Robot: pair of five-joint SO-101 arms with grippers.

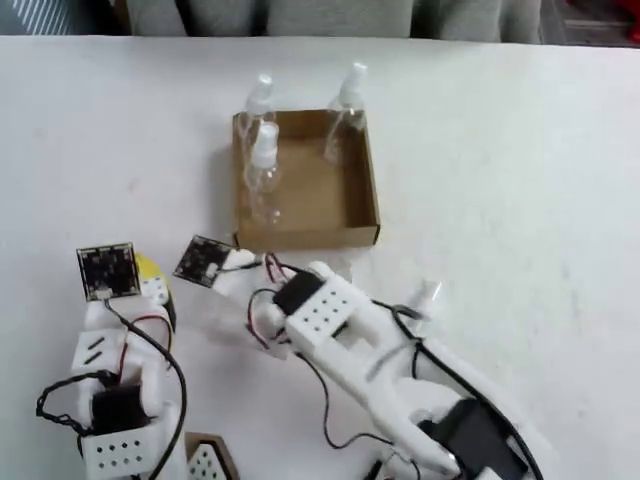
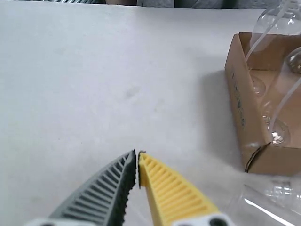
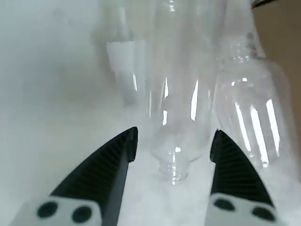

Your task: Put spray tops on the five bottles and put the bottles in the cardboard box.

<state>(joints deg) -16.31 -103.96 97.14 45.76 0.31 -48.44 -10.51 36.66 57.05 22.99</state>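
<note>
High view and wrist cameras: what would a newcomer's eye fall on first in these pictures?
The cardboard box at mid-table, with three capped clear bottles standing in it. Then, in the right wrist view, the right gripper open on either side of an uncapped bottle whose neck faces the camera, with a loose spray top beside it.

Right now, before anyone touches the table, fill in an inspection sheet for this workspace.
Surface: white table, no spills seen.
Job's things: box holds three topped bottles; a loose bottle without top, a second bottle and a spray top sit outside it.
Clutter: brown piece at the near edge.
Grippers: left gripper fingers shut, empty; right gripper fingers open, flanking the loose bottle.
Cables: red and black wires loose on the arms.
Surroundings: grey shapes, perhaps chairs, beyond the table.
</note>
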